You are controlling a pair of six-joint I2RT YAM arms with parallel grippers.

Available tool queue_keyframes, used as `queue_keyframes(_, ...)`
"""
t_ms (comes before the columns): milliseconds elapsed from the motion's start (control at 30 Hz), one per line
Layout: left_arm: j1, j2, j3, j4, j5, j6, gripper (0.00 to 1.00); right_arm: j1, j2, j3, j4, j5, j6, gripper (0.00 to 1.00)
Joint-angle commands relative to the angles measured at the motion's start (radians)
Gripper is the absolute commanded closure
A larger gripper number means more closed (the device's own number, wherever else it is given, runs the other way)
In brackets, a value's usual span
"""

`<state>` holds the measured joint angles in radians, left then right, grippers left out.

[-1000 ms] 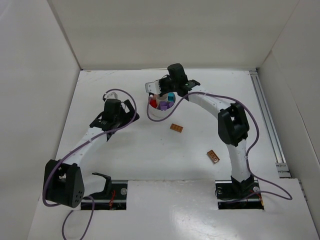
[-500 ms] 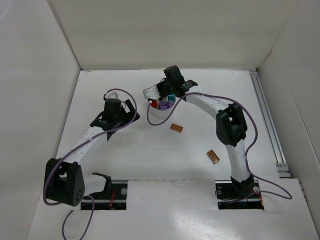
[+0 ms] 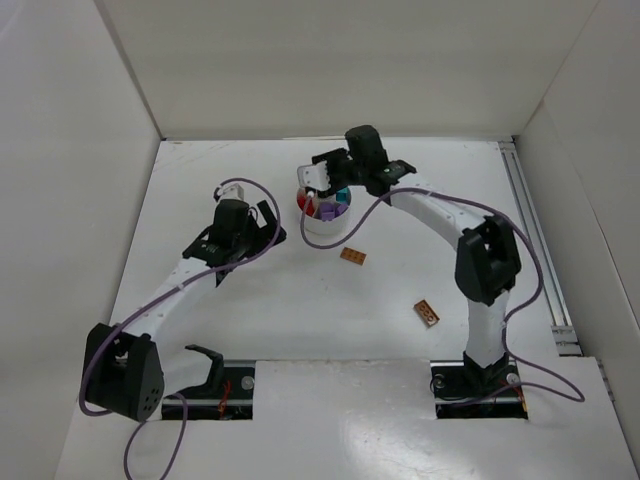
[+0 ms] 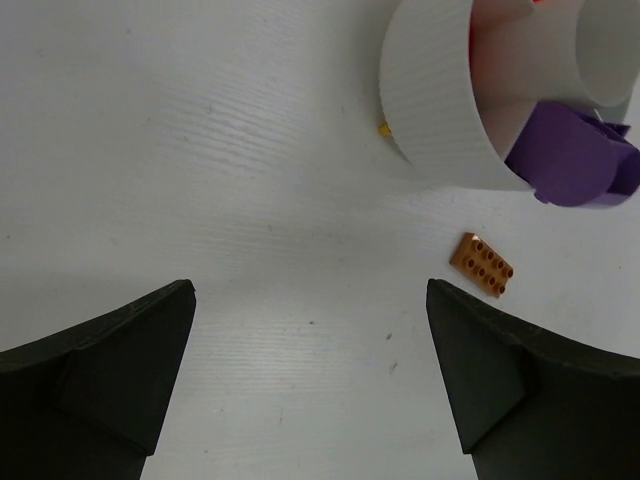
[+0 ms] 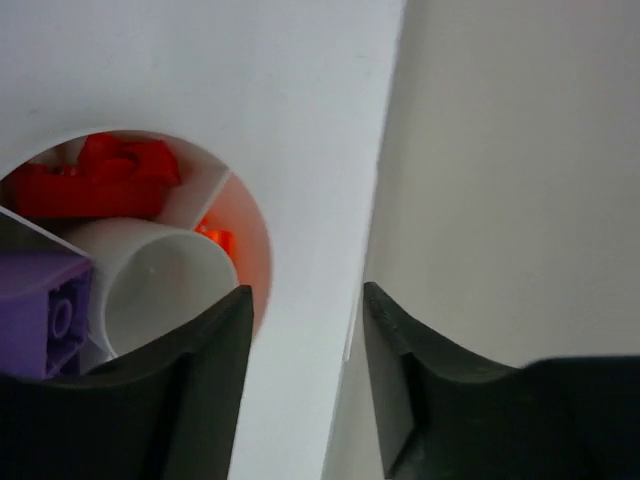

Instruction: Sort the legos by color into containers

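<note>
A robotics lab test cell: a white desk [image 3: 250, 300] boxed in on three sides by plain white panels [image 3: 330, 70], a left arm [image 3: 170, 285] and a right arm [image 3: 440, 215] bolted at its near edge, purple cables [image 3: 240, 182] looped along them, a metal rail [image 3: 522, 190] at the right.

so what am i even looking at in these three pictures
Two robot arms are bolted to a white table. The wide picture comes from a camera above; the other two from cameras on each wrist, looking past that arm's own fingers. The left hand and right hand are open, holding nothing. The right one hovers by a white dish with red bricks, a purple brick and a teal brick inside. An orange brick and a brown brick lie loose on the table.
</note>
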<state>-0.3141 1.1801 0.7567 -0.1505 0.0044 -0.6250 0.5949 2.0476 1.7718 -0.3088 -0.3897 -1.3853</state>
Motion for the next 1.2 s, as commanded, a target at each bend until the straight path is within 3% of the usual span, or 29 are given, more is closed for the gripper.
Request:
queue_keyframes(0,-0.062,-0.042,-0.002,-0.015,-0.046,0.013,0.00,-0.062,-0.214,-0.058,0.201,-0.076,0.185,0.45)
queue_keyframes(133,-0.163,-0.060,-0.002,-0.015,-0.102,0.024,0.00,-0.136,-0.376,-0.197,0.322,-0.107,0.377,0.19)
queue_keyframes(167,-0.216,-0.060,-0.011,-0.015,-0.112,0.024,0.00,-0.150,-0.412,-0.234,0.345,-0.107,0.411,0.01)
queue_keyframes(400,-0.511,0.076,0.073,-0.015,-0.190,0.024,0.00,-0.207,-0.792,-0.604,0.395,0.152,0.609,0.00)
queue_keyframes(633,-0.698,0.337,0.262,-0.035,-0.287,-0.035,0.00,-0.257,-1.148,-0.874,0.378,0.215,0.690,0.00)
queue_keyframes(933,-0.689,0.706,0.509,-0.107,-0.426,-0.012,0.00,-0.330,-1.293,-0.914,0.283,0.184,0.671,0.00)
queue_keyframes(1167,-0.677,0.799,0.599,-0.185,-0.508,-0.047,0.00,-0.362,-1.293,-0.914,0.274,0.149,0.660,0.00)
